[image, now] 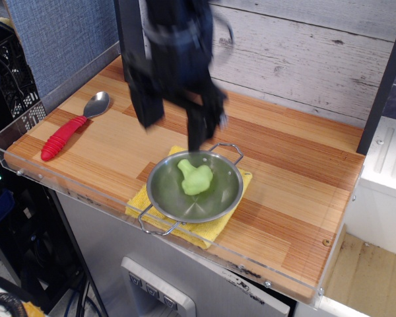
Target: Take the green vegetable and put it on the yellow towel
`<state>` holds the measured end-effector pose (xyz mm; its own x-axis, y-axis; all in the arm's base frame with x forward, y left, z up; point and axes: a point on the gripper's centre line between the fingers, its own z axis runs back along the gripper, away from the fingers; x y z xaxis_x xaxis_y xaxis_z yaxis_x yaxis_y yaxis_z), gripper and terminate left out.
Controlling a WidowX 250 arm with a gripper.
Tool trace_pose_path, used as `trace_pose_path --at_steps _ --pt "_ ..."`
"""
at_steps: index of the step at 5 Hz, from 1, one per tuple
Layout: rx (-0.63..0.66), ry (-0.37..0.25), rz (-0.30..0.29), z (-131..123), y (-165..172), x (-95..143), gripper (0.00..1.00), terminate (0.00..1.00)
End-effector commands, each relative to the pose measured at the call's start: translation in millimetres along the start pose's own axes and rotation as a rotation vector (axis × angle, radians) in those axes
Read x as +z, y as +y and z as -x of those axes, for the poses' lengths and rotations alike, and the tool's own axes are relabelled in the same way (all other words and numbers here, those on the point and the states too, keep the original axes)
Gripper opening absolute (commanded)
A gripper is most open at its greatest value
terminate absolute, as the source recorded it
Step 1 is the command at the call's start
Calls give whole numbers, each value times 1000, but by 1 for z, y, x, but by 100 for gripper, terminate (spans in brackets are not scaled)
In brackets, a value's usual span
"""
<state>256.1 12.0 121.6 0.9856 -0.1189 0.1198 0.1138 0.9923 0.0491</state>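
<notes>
The green vegetable (pixel 195 177), a small light-green toy broccoli, lies inside the round steel two-handled bowl (pixel 160 195). The bowl stands on the yellow towel (pixel 144 197), which shows only at its edges around the bowl. My gripper (pixel 171 129) hangs above and behind the bowl, blurred by motion, with its two black fingers spread apart and nothing between them. It is clear of the vegetable.
A spoon with a red handle (pixel 70 129) lies at the left of the wooden board (pixel 297 198). A clear plastic rim runs along the board's front and left edges. A dark post stands at the back left, a white plank wall behind.
</notes>
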Motion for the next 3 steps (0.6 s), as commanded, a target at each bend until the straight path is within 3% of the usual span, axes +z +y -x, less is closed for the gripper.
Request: trace_pose_path --at_steps 1,3 --pt "77 -139 31 2 41 105 100 0" --pt "102 -102 24 -4 34 93 100 0"
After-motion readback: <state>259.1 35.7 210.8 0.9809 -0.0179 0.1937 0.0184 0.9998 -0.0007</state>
